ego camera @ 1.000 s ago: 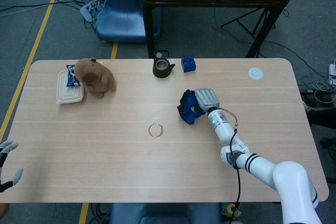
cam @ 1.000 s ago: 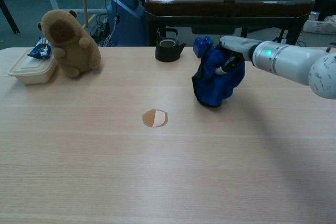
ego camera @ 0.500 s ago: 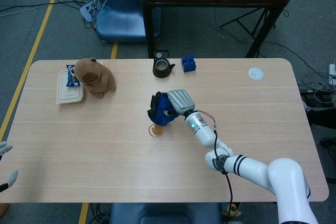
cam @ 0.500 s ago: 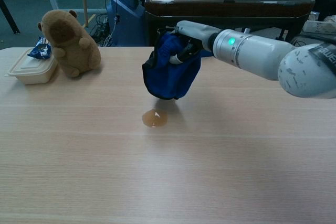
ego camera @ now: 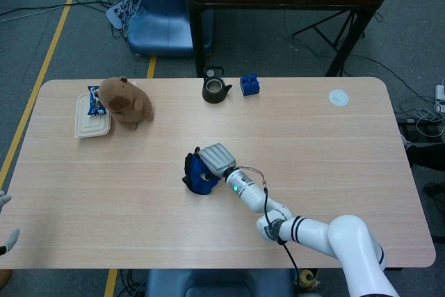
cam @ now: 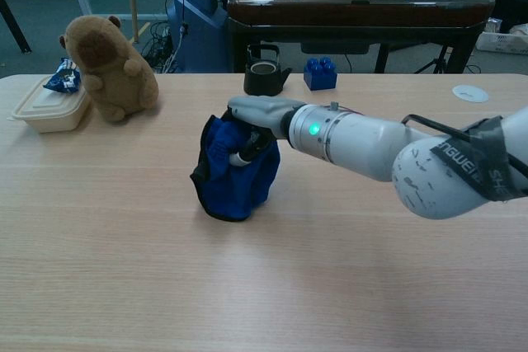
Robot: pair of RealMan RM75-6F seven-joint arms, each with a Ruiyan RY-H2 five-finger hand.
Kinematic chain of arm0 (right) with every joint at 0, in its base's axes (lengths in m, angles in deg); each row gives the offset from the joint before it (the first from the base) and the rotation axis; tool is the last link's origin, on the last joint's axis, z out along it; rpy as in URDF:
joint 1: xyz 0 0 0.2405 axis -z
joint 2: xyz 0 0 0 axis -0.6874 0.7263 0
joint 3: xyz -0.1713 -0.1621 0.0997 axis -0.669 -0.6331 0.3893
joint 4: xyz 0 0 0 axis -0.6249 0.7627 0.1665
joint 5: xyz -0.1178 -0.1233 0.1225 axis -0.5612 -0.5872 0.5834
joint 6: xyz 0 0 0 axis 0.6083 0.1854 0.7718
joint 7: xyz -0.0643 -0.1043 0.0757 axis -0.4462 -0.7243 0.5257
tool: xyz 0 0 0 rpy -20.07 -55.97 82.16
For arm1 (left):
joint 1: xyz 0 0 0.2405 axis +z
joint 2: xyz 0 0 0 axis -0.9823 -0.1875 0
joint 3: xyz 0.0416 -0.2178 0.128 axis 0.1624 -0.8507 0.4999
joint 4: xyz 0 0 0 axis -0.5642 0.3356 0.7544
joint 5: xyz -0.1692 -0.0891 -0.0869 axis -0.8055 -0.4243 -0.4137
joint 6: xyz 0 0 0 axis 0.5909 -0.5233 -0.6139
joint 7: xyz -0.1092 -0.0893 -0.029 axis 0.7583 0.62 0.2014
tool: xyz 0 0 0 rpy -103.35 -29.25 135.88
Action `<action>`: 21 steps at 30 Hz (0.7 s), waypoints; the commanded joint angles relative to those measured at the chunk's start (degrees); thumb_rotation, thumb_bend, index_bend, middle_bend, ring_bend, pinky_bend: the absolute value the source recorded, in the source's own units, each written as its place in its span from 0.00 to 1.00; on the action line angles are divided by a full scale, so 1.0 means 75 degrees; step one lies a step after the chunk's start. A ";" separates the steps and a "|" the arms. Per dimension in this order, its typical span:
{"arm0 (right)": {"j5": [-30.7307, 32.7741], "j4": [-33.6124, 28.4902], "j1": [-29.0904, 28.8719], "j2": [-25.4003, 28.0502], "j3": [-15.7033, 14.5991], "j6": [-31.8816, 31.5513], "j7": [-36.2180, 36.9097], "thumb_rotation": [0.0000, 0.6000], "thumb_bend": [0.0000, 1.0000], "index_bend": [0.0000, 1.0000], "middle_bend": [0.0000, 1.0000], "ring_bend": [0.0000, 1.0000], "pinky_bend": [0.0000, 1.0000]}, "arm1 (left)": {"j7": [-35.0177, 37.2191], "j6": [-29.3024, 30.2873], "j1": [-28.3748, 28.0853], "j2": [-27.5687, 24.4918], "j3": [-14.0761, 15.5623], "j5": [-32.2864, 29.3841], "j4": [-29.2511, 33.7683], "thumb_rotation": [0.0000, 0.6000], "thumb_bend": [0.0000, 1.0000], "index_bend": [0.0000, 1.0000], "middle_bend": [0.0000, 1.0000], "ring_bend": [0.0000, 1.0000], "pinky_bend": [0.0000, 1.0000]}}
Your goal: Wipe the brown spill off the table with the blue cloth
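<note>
My right hand [ego camera: 215, 159] [cam: 257, 114] grips the bunched blue cloth [ego camera: 197, 173] [cam: 233, 172] and presses it onto the table near the middle. The brown spill is hidden under the cloth in both views. My left hand [ego camera: 5, 233] shows only as a few pale fingertips spread apart at the lower left edge of the head view, off the table, holding nothing.
A brown plush animal [ego camera: 125, 101] [cam: 106, 65] and a white lidded box [ego camera: 91, 122] [cam: 48, 106] stand at the back left. A black teapot [ego camera: 215, 89] [cam: 264, 72], a blue toy block [ego camera: 249, 85] [cam: 320, 73] and a white disc [ego camera: 338, 97] [cam: 466, 92] lie along the far edge.
My right hand carried the blue cloth from the right of centre leftward and down. The cloth now sits over the brown spill, which no longer shows.
</note>
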 commanded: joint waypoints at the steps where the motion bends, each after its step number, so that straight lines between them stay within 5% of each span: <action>1: 0.0018 0.0449 -0.0089 -0.0316 -0.0145 0.0130 -0.0301 1.00 0.62 0.66 0.58 0.51 0.72 | 0.0011 0.0009 0.0011 0.0001 0.0001 0.0006 -0.0007 1.00 0.27 0.22 0.16 0.10 0.07; 21: 0.0541 0.2515 -0.0196 -0.0850 0.0381 0.0339 -0.0792 1.00 0.62 0.66 0.58 0.51 0.72 | -0.0073 -0.0033 0.0009 0.0027 -0.0013 0.0026 0.0025 1.00 0.27 0.22 0.16 0.10 0.07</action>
